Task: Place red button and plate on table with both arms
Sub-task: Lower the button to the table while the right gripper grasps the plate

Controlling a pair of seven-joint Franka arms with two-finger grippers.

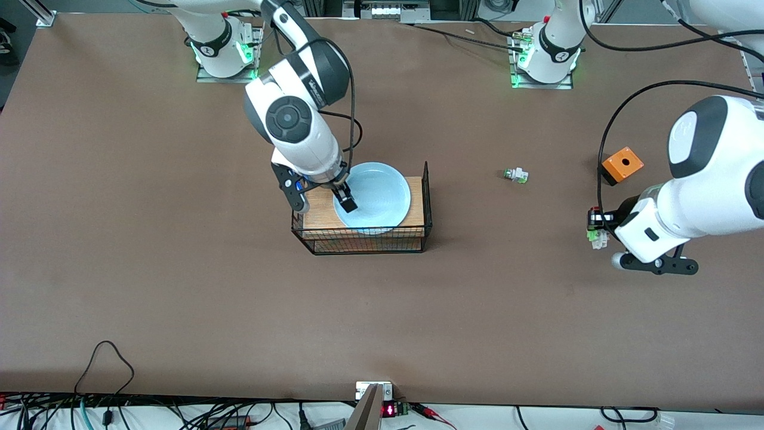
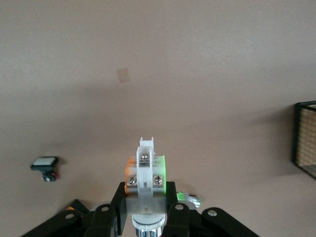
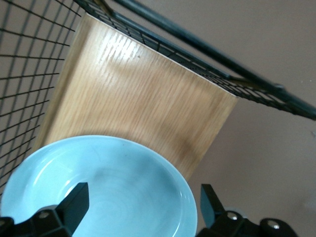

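Note:
The pale blue plate lies on the wood top of a black wire rack mid-table. My right gripper is open astride the plate's rim at the right arm's end of the rack: one finger is over the plate's inside, the other outside the rim. In the right wrist view the plate fills the space between the fingers of my right gripper. My left gripper is shut on the red button, held high over the table at the left arm's end. The left wrist view shows the button's white base in my left gripper.
A white part with a green-clear cap lies on the table between the rack and my left arm. An orange box sits toward the left arm's end. The left wrist view shows a black part with a white face and the rack's edge.

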